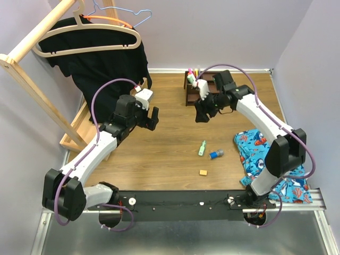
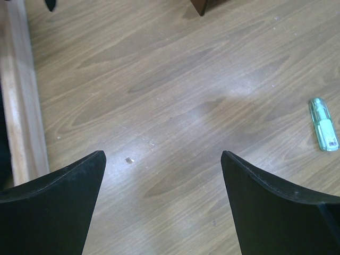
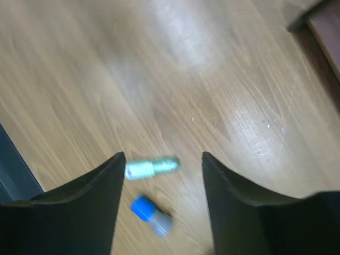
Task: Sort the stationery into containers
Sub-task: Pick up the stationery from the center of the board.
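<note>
A green highlighter (image 1: 202, 147), a blue-capped tube (image 1: 215, 154) and a small orange eraser (image 1: 203, 172) lie on the wooden table. The dark brown organizer (image 1: 192, 89) stands at the back with pens and highlighters upright in it. My right gripper (image 1: 202, 115) is open and empty, hovering in front of the organizer; its wrist view shows the green highlighter (image 3: 151, 168) and blue-capped tube (image 3: 150, 213) below between its fingers. My left gripper (image 1: 153, 119) is open and empty over bare table at the left; the green highlighter (image 2: 323, 124) lies far right in its view.
A blue fish-print cloth (image 1: 268, 159) lies at the right edge. A light wooden rack (image 1: 32, 79) with hangers and a black garment (image 1: 101, 64) stands at the back left; its base (image 2: 21, 106) runs along the left.
</note>
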`<state>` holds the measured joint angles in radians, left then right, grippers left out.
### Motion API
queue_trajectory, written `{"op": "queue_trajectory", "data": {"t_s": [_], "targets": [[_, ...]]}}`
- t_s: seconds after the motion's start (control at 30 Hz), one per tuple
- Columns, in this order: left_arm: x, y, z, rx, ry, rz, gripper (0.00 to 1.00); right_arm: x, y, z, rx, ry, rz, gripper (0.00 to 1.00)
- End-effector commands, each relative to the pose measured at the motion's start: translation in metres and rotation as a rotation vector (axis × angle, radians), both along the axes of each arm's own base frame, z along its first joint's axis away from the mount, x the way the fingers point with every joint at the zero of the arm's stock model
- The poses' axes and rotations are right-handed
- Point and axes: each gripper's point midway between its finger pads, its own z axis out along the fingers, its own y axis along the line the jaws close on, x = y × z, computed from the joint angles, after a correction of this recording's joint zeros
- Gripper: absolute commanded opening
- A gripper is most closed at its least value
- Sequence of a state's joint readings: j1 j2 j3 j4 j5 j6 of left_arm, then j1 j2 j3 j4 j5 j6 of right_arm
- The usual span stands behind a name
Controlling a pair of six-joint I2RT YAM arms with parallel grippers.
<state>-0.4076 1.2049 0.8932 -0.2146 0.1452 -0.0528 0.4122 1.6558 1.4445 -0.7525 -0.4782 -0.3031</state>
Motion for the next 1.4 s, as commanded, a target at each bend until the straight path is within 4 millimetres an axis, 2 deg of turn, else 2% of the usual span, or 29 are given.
{"op": "queue_trajectory", "data": {"t_s": [0.0, 0.13, 0.17, 0.2, 0.3, 0.47, 0.77, 0.9, 1.03, 1.13, 1.27, 1.37], "targets": [[0.003, 0.005, 0.023, -0.041, -0.079, 0.008, 0.99, -0.088, -0.023, -0.033, -0.195, 0.113, 0.608, 0.73], [-0.001, 0.007, 0.027, -0.043, -0.091, 0.005, 0.99, -0.115, -0.026, -0.053, -0.307, -0.019, 0.759, 0.79], [-0.002, 0.007, 0.025, -0.042, -0.088, 0.007, 0.99, -0.112, -0.026, -0.05, -0.332, -0.099, 0.77, 0.8], [-0.003, 0.007, 0.026, -0.044, -0.092, 0.005, 0.99, -0.122, -0.03, -0.062, -0.355, -0.09, 0.803, 0.8], [-0.008, 0.006, 0.023, -0.041, -0.089, -0.003, 0.99, -0.135, -0.03, -0.072, -0.382, -0.072, 0.835, 0.8], [-0.011, 0.003, 0.021, -0.048, -0.081, -0.015, 0.99, -0.136, -0.032, -0.082, -0.41, -0.054, 0.806, 0.77], [-0.01, -0.002, 0.021, -0.057, -0.076, -0.026, 0.99, -0.146, -0.064, -0.111, -0.52, -0.048, 0.824, 0.75], [-0.018, -0.009, 0.014, -0.028, -0.062, -0.095, 0.99, -0.148, -0.077, -0.118, -0.567, -0.075, 0.837, 0.76], [-0.026, -0.021, 0.009, -0.042, -0.036, -0.158, 0.99, -0.144, -0.08, -0.119, -0.572, -0.119, 0.832, 0.76], [-0.025, -0.023, 0.008, -0.057, -0.03, -0.153, 0.99, -0.138, -0.077, -0.12, -0.562, -0.147, 0.814, 0.76], [-0.021, -0.022, 0.008, -0.053, -0.03, -0.143, 0.99, -0.124, -0.06, -0.114, -0.514, -0.212, 0.783, 0.76], [-0.018, -0.021, 0.011, -0.053, -0.036, -0.137, 0.99, -0.118, -0.053, -0.117, -0.509, -0.199, 0.786, 0.72]]}}
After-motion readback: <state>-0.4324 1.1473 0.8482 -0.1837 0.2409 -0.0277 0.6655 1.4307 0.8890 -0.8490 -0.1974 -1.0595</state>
